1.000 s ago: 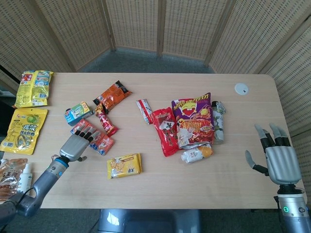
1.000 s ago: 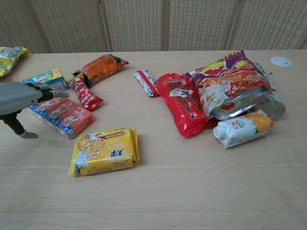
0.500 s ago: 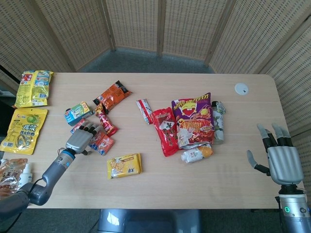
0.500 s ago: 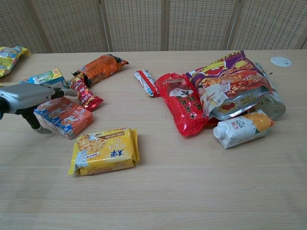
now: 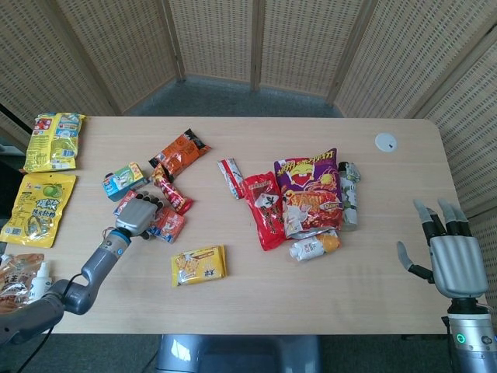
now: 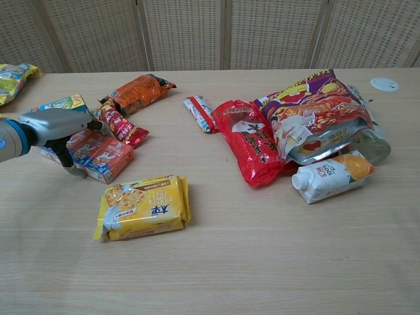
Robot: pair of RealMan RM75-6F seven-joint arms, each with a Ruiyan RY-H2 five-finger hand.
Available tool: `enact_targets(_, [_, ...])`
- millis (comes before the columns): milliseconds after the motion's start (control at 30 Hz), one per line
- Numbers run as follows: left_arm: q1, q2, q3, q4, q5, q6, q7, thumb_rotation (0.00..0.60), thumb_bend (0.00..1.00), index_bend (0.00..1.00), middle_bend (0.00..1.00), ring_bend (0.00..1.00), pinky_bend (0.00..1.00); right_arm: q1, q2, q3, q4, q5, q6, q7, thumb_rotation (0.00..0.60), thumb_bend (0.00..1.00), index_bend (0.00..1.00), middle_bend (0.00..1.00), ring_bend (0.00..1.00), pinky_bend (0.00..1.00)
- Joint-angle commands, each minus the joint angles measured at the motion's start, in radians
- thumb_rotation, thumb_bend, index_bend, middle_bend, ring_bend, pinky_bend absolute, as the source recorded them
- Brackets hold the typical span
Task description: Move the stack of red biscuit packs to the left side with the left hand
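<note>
The stack of red biscuit packs (image 5: 165,224) (image 6: 105,155) lies flat at the table's left-middle, between a blue box and a yellow cracker pack. My left hand (image 5: 137,215) (image 6: 56,125) lies over the stack's left end. Its fingers reach across the top and its thumb points down at the near-left side. The fingers are not closed around the packs, and the stack rests on the table. My right hand (image 5: 451,262) hovers at the table's right edge with fingers spread and nothing in it; the chest view does not show it.
A blue box (image 5: 124,180) and a red stick pack (image 6: 122,125) sit just behind the stack. A yellow cracker pack (image 6: 144,206) lies in front. Two yellow bags (image 5: 39,207) lie at the far left. A snack pile (image 5: 307,194) fills the middle right.
My left hand has moved forward and to the right onto the stack. The stack and the red stick pack have been nudged slightly right. The right hand has barely moved.
</note>
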Motion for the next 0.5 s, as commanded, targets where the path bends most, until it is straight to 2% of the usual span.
enact_targets(33, [-0.005,-0.015,0.002,0.016,0.002,-0.003,-0.017,0.600,0.23,0.44,0.41,0.55,0.32,0.000,0.001,0.001,-0.001,0.002,-0.001,0.000,0.071,0.44,0.00,0.24,0.00,0.03])
enact_targets(167, [-0.010,-0.030,0.009,0.037,0.006,-0.009,-0.017,0.600,0.25,0.46,0.45,0.60,0.42,0.001,0.000,0.002,0.001,0.005,-0.005,0.003,0.067,0.44,0.00,0.24,0.00,0.03])
enact_targets(300, [-0.007,-0.044,0.002,0.045,0.017,0.029,-0.040,0.600,0.39,0.60,0.56,0.71,0.60,0.001,-0.002,0.002,0.004,0.007,-0.006,0.006,0.066,0.44,0.00,0.24,0.00,0.03])
enact_targets(367, [-0.005,-0.042,-0.007,0.038,0.021,0.054,-0.062,0.600,0.41,0.64,0.60,0.75,0.65,0.002,-0.004,0.002,0.008,0.008,-0.008,0.008,0.067,0.44,0.00,0.24,0.00,0.03])
enact_targets(500, [-0.003,-0.001,-0.030,-0.020,0.026,0.101,-0.092,0.600,0.43,0.69,0.65,0.79,0.69,0.004,-0.010,0.002,0.014,0.006,-0.012,0.014,0.072,0.44,0.00,0.24,0.00,0.03])
